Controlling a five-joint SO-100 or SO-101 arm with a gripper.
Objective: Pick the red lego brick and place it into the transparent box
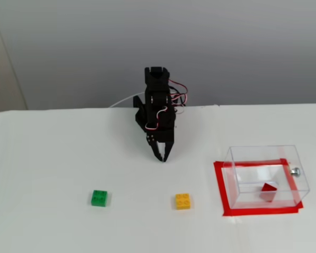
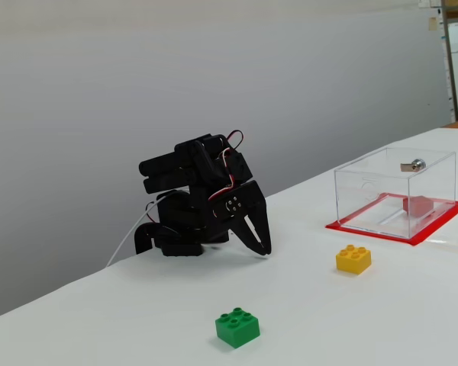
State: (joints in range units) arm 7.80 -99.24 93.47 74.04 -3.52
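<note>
The red lego brick (image 1: 268,191) (image 2: 418,206) lies inside the transparent box (image 1: 263,156) (image 2: 366,187), tilted on an edge near the box's right side in a fixed view. My gripper (image 1: 162,158) (image 2: 265,251) is folded back near the arm's base, far left of the box. Its fingers point down at the table, shut, with nothing between them.
The box stands on a red tape rectangle (image 1: 219,187) (image 2: 435,229). A yellow brick (image 1: 183,201) (image 2: 353,258) lies left of the box and a green brick (image 1: 99,197) (image 2: 237,327) farther left. The table top is white.
</note>
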